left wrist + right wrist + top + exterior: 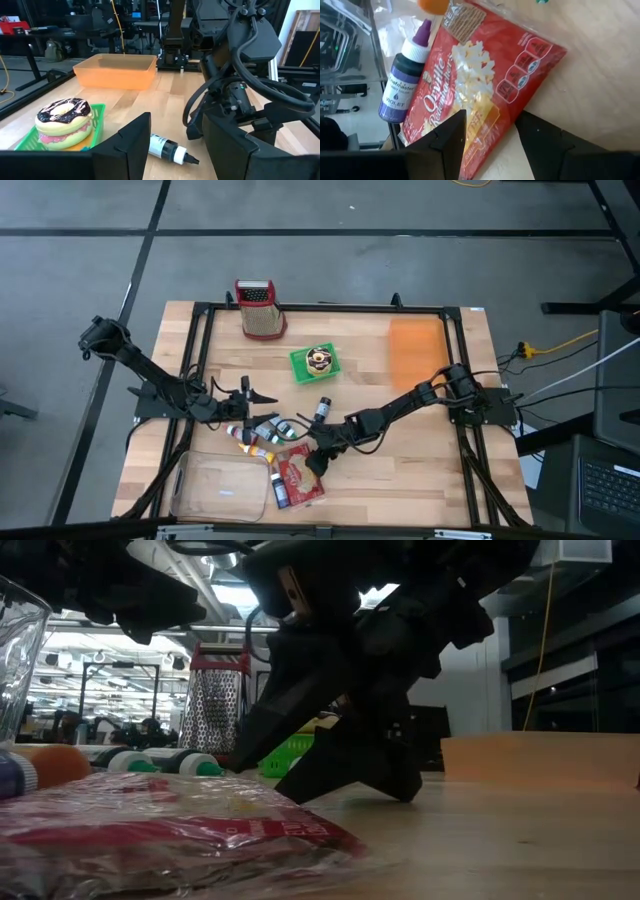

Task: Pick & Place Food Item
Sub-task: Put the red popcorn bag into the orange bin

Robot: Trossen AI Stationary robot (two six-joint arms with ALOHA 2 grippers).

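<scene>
The right gripper (318, 461) angles down over the near edge of the popcorn bag (470, 85), fingers apart and straddling its corner, apparently lining up a pinch. The bag lies flat near the table's (420, 470) front edge, beside the violet bottle (402, 82) and clear container (220, 485). The left gripper (262, 397) waits level toward the table's left side, fingers apart, holding nothing.

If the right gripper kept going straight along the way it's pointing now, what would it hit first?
Most likely the popcorn bag: the right gripper points down at it with open fingers straddling its near edge. The violet bottle lies off to one side, out of that line. How far off the bag is remains unclear.
</scene>
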